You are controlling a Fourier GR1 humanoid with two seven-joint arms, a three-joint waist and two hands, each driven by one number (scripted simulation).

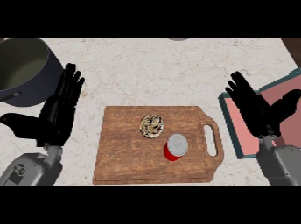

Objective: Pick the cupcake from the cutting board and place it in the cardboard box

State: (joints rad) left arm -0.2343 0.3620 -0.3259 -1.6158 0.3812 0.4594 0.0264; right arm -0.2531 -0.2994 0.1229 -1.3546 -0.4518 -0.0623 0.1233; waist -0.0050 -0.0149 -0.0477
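Observation:
A brown wooden cutting board (124,153) with a handle slot on its right side lies at the lower middle of the counter. On it rests the cupcake (152,125), pale with dark speckles, near the board's upper middle. My left hand (55,114) is held open to the left of the board, fingers pointing up. My right hand (261,108) is open to the right of the board, above the left part of a flat pink tray with a teal rim (294,92). No cardboard box can be made out apart from that tray. Neither hand touches anything.
A red can with a pale top (176,146) stands on the board just below and right of the cupcake. A large dark pot (14,70) with a handle sits at the upper left corner, close behind my left hand.

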